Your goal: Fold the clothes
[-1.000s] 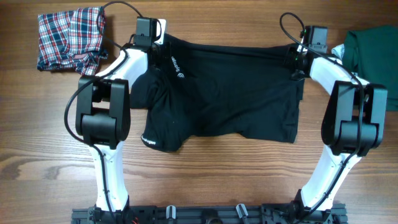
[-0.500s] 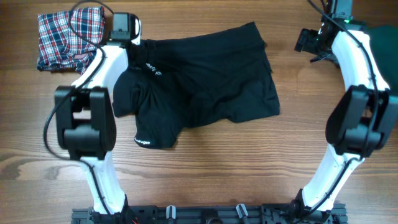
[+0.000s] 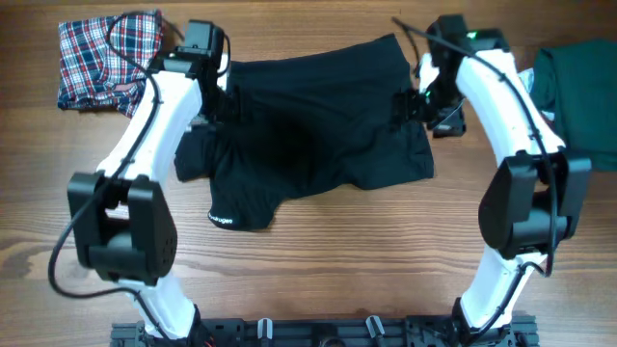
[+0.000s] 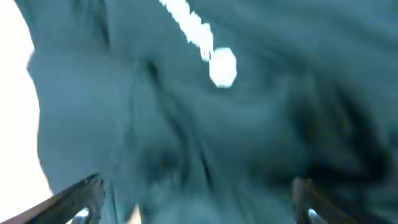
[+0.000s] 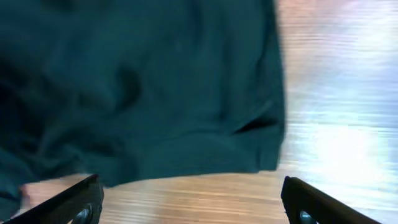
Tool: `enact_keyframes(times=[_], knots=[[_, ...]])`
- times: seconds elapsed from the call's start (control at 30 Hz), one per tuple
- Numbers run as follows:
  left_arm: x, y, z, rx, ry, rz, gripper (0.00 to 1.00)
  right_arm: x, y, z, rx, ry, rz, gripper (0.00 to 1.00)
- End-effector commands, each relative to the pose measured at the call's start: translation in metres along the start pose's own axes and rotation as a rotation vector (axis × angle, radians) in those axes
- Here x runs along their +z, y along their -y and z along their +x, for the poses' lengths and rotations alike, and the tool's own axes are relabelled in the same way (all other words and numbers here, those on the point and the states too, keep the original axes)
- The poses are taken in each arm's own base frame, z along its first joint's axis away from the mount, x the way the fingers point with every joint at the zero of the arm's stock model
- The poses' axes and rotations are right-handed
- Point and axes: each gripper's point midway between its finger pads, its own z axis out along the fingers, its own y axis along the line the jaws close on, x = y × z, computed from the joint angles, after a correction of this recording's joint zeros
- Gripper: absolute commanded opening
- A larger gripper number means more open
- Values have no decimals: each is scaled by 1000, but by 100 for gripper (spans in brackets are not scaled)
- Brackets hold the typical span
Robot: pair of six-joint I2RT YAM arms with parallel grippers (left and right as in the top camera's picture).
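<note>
The large black shirt lies crumpled in the middle of the wooden table, with a small white logo at its lower left hem. My left gripper hovers open over the shirt's upper left part. In the left wrist view dark cloth fills the blurred frame between the wide-apart fingers, and my left gripper holds nothing. My right gripper is open at the shirt's right edge. In the right wrist view the right gripper stands over bare wood just below the shirt's hem.
A red-blue-white plaid garment lies bunched at the back left, close to the left arm's wrist. A dark green garment lies at the back right edge. Bare wood runs along the front of the table.
Both grippers opened and let go of the shirt's top edge. The shirt shifted a little to the left and still lies spread about as wide. The arms swung outward, then came back over the shirt's sides.
</note>
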Motion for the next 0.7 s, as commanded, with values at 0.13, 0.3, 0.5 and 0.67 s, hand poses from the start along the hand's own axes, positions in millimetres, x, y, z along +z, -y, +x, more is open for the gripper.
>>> enact_keyframes(times=[0.13, 0.3, 0.5, 0.67], knots=[[-9, 3, 32, -194, -121, 20, 93, 58, -1, 22, -14, -48, -40, 93], [1, 1, 41, -198, -153, 8, 93, 84, -8, 31, -15, -50, -117, 95], [23, 1, 53, -222, -198, 10, 90, 92, -11, 31, -13, -37, -142, 94], [43, 7, 65, -229, -251, 48, 86, 94, 2, 23, 36, -3, -63, 76]])
